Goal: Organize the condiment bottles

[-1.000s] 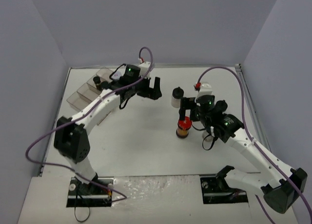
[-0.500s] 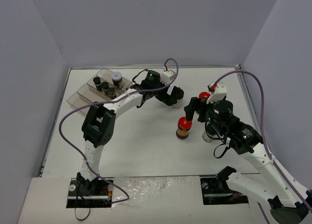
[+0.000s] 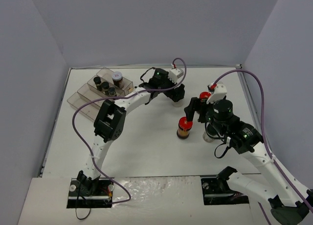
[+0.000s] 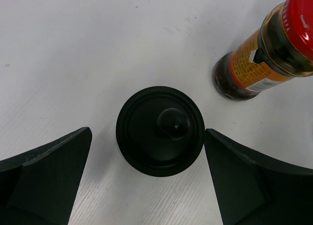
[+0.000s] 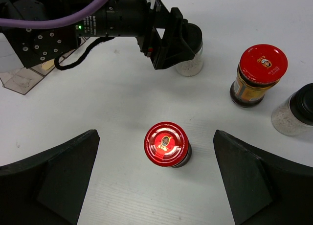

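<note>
My left gripper [image 3: 176, 94] is open, fingers on either side of a black-capped jar [image 4: 160, 130] of white grains that stands on the table; in the left wrist view [image 4: 148, 134] the fingers do not touch it. My right gripper [image 3: 194, 109] is open and hovers above a red-lidded jar [image 3: 184, 127], which sits centred between its fingers [image 5: 166, 144] without contact. A second red-lidded jar [image 3: 205, 97] stands behind, also seen in the right wrist view [image 5: 257, 71]. Another black-capped jar [image 5: 298, 112] stands at the right.
A clear compartment tray [image 3: 83, 100] at the back left holds three black-capped jars [image 3: 104, 85] and a white-lidded jar [image 3: 117, 77]. Grey walls close in the table on three sides. Purple cables loop above both arms.
My left gripper swung from beside the tray rightward to over the black-capped jar. My right arm drew back a little from the red-lidded jar, and the second red-lidded jar now shows.
</note>
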Tool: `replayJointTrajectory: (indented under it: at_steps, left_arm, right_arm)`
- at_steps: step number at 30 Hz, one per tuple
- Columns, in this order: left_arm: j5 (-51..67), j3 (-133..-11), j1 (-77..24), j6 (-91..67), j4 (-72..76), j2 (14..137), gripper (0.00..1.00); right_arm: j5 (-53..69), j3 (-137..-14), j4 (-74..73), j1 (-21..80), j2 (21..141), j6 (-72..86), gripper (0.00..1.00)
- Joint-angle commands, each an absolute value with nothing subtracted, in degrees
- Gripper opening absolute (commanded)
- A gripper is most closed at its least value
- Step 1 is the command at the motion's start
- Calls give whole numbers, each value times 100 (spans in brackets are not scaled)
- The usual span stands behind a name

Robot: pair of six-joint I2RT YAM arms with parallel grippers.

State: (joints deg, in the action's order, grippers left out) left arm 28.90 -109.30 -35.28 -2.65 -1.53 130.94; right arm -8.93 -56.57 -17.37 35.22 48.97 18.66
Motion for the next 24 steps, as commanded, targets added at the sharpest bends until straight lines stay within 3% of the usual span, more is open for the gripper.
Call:
replayJointTrajectory:
  at_steps: [1, 6, 11, 19, 24]
  left_arm:
    - [2953, -11392, -3665, -97, 238, 13036, 93]
    - [2926, -11586, -3701, -134, 258, 13222, 86]
    - [2904, -11549, -3704, -237, 430, 13235, 69]
    - [2800, -10926, -3684, -379, 665, 12654, 6]
    - [2506, -10103, -3561, -605, 861, 11799, 0]
  right_arm:
    - [-879, -5933, -1520, 3498, 4957, 1907, 100]
    - [-878, -5923, -1547, 3498, 4956, 1927, 100]
    - [-861, -5889, -1556, 3493, 4917, 1969, 100]
    - [-844, -5880, -1564, 3489, 4877, 1995, 100]
    - [-820, -5930, -1556, 3498, 4925, 1971, 100]
